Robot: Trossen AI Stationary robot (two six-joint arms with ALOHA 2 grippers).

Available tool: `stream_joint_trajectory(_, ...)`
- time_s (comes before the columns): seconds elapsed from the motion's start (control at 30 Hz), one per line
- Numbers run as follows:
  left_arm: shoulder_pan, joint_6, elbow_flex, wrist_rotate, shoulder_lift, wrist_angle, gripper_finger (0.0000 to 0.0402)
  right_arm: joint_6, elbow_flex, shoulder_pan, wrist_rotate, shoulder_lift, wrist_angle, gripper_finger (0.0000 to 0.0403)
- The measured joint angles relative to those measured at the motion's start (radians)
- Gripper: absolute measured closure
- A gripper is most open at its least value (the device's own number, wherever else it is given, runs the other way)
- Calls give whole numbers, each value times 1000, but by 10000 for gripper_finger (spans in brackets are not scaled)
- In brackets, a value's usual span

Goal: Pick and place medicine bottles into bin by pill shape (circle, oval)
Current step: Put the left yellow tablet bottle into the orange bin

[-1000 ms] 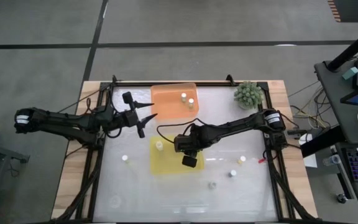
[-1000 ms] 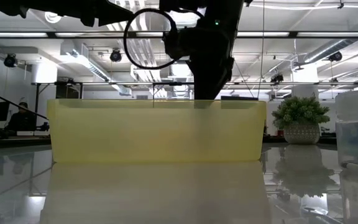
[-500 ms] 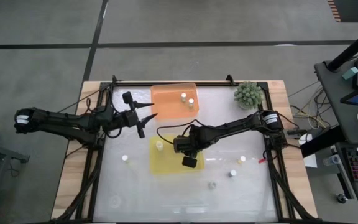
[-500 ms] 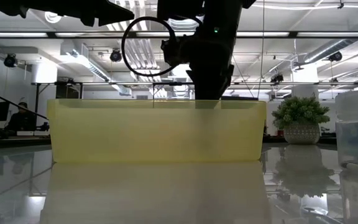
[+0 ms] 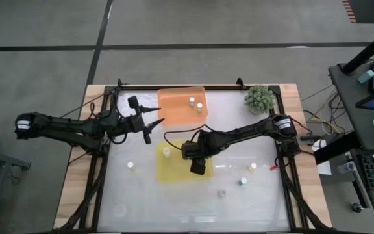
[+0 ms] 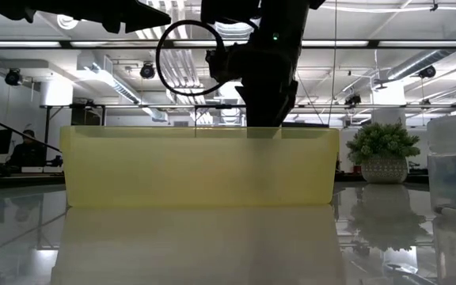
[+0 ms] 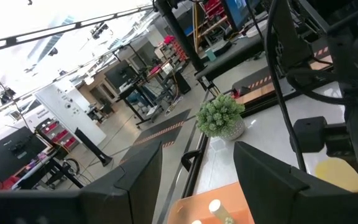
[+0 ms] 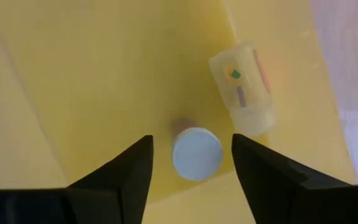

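My right gripper (image 8: 191, 140) hangs open over the yellow bin (image 5: 174, 170), pointing steeply down. One medicine bottle (image 8: 196, 154) stands upright on the bin floor between its fingers, white cap up, with a gap on each side. A second bottle (image 8: 242, 88) lies on its side beside it. A third bottle (image 5: 166, 151) stands at the bin's far left. In the low view the bin wall (image 6: 200, 166) hides the right fingers. My left gripper (image 5: 158, 114) waits open and level, raised by the orange bin (image 5: 177, 110), which holds two bottles (image 5: 191, 100).
Loose bottles stand on the white table left of the yellow bin (image 5: 130, 165) and right of it (image 5: 253, 167), (image 5: 243, 181), with another nearer the front edge (image 5: 221, 193). A green spiky plant ball (image 5: 259, 97) sits at the far right corner. Black frame rails line the table's sides.
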State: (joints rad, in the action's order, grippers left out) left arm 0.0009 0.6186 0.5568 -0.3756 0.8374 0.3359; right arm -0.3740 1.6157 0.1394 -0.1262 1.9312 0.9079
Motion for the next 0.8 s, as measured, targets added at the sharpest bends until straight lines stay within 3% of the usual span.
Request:
stream_joint_trajectory(0.2, 0, 0, 0, 0, 0, 0, 217, 7, 0, 0, -13, -58, 9, 188)
stream_joint_trajectory(0.5, 0, -1, 0, 0, 0, 3, 217, 158, -42, 45, -137, -179, -47, 188)
stream_joint_trajectory(0.8, -1, -45, 0, 0, 0, 23, 217, 341, -358, 52, -138, -368, -429, 188)
